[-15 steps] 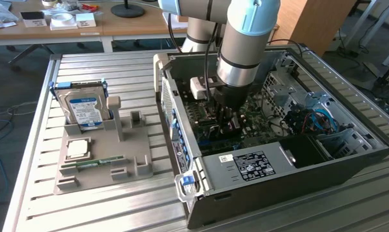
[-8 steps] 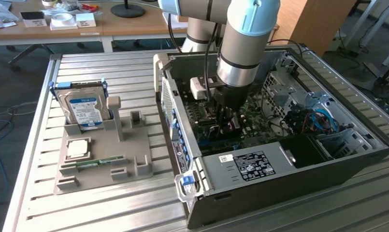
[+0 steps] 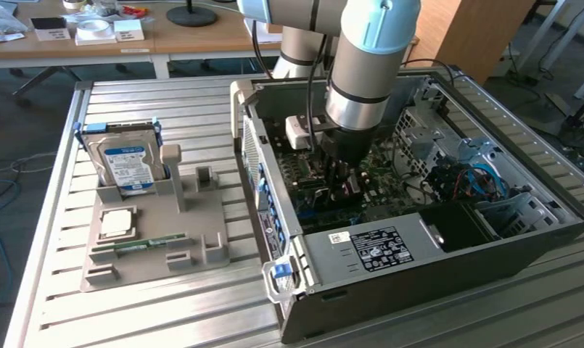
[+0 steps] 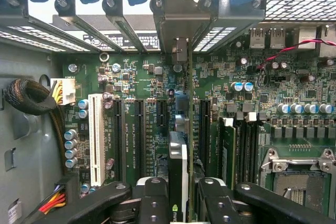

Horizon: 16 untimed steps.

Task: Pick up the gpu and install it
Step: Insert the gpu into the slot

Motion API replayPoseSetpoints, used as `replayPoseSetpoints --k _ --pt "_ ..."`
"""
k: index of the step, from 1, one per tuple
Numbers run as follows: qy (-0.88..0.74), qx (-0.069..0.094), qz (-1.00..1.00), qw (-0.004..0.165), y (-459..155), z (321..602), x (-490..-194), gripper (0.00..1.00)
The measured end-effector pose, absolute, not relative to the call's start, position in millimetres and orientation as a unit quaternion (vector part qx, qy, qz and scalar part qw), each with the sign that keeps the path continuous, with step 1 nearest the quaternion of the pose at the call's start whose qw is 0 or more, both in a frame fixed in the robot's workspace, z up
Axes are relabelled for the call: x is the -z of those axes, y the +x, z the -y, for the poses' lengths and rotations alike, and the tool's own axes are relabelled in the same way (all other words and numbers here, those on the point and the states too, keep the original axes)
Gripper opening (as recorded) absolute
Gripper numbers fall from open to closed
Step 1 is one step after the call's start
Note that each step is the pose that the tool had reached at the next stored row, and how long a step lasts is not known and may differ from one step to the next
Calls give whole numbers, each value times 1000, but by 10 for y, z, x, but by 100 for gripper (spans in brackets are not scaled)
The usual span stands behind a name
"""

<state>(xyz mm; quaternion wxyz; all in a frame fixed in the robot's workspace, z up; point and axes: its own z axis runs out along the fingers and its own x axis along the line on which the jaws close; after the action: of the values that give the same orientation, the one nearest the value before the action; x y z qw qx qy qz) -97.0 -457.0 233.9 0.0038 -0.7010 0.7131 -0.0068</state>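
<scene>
While the hand (image 4: 178, 205) is clamped, partly closed, on the gpu (image 4: 178, 166), held edge-on between its fingers, the card stands above the motherboard's (image 4: 136, 77) expansion slots (image 4: 137, 135) inside the computer case (image 3: 524, 246). Step in hand: installation. Judged requirement: edge square over its slot, straight pressure.

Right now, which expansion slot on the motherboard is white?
The long slot beside the column of blue capacitors, farthest from the gpu; the other slots are black.

arm (image 3: 369, 65): vertical, pointing down | tool (image 4: 181, 199): clamped on gpu (image 4: 178, 161)
</scene>
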Motion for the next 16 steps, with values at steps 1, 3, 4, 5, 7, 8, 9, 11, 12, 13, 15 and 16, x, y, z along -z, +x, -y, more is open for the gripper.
replayPoseSetpoints --k 1,3,4,5,7,8,9,11,12,13,15,16 --pt "-701 7 -713 4 -971 4569 -2337 27" --pt "-701 7 -713 4 -970 4569 -2337 33" --pt "-701 7 -713 4 -970 4569 -2338 40" --pt "-701 7 -713 4 -970 4569 -2338 45" --pt "-701 7 -713 4 -969 4569 -2338 51" --pt "-701 7 -713 4 -969 4569 -2338 57" --pt "-701 7 -713 4 -969 4569 -2339 57" --pt "-701 7 -713 4 -969 4569 -2338 64" --pt "-701 7 -713 4 -969 4569 -2340 64" --pt "-701 7 -713 4 -970 4570 -2347 64" --pt "-701 7 -713 4 -969 4569 -2377 64" --pt "-701 7 -713 4 -969 4569 -2400 64"
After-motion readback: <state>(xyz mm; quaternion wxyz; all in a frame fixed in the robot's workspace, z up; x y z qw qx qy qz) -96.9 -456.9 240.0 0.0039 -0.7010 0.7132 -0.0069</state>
